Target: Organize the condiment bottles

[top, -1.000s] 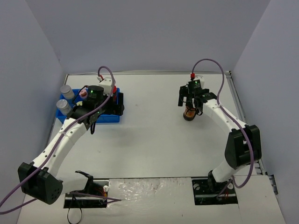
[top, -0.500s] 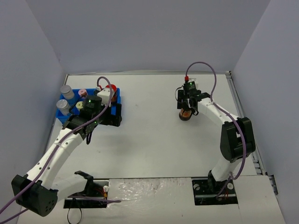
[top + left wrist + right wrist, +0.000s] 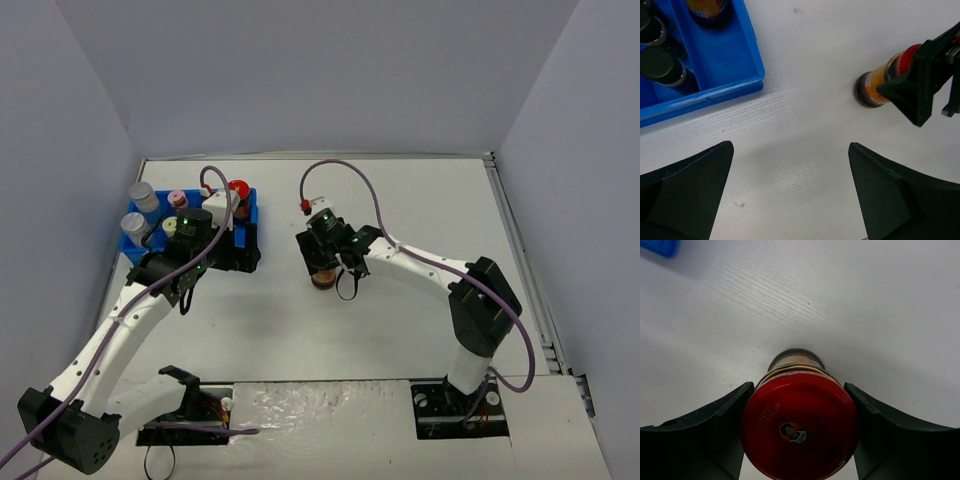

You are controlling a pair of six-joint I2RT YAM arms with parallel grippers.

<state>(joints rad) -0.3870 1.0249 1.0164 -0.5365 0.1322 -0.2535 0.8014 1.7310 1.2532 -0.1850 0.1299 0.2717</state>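
Top external, right pincer (image 3: 322, 268): closed around a red-lidded jar (image 3: 322, 279) over the middle of the desk (image 3: 400, 330), near the blue tray (image 3: 127, 243) but apart from it.
Top external, left pincer (image 3: 242, 247): hangs at the tray's right edge, carrying nothing.
Top external, other jars: silver-lidded jars (image 3: 142, 196) at the tray's left side; a pink-capped jar (image 3: 177, 198), a yellow-green-capped jar (image 3: 170, 226) and a second red-lidded jar (image 3: 238, 189) inside.
Left wrist, left pincer: fingers (image 3: 685, 195) spread wide above bare desk, with the tray corner up-left and the gripped jar to the right.
Left wrist, tray: black-capped jars (image 3: 657, 62) share one compartment.
Right wrist, jar: its red lid sits clamped between both fingers (image 3: 695, 435). I cannot tell whether its base touches the desk.
Step in hand: probably ferrying this jar toward the tray.
Next move: keep it upright on the open desk right of the tray, then release.
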